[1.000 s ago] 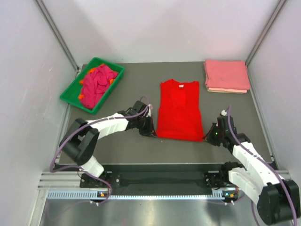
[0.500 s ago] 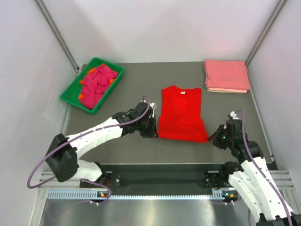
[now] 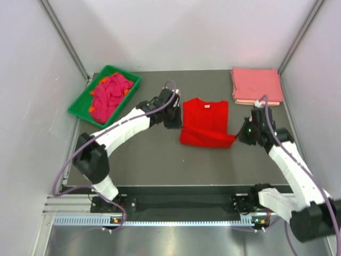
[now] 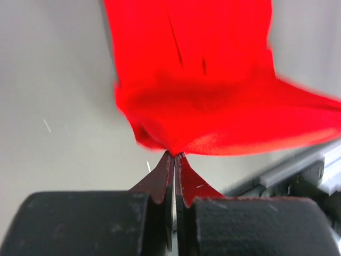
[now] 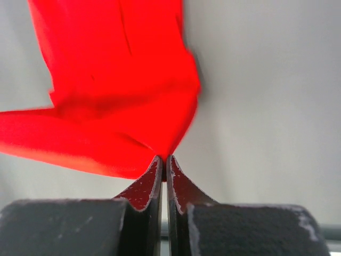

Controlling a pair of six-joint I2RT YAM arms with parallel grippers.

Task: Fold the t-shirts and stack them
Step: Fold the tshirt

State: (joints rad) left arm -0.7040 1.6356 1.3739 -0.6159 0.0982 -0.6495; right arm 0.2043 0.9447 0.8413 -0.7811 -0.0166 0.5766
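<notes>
Left gripper (image 4: pixel 174 154): clamped tight on the near-left hem corner of the red t-shirt (image 3: pixel 205 125).
Right gripper (image 5: pixel 164 157): clamped tight on the near-right corner.
Change: hem carried farther (both corners together).
Shirt: central, shortened, near edge bunched, collar far.

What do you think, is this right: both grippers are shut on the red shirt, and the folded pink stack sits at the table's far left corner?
Not quite. The folded pink stack sits at the table's far right corner, not the far left, as the top external view shows. The rest holds: the left gripper and right gripper are both shut on the red shirt.
</notes>
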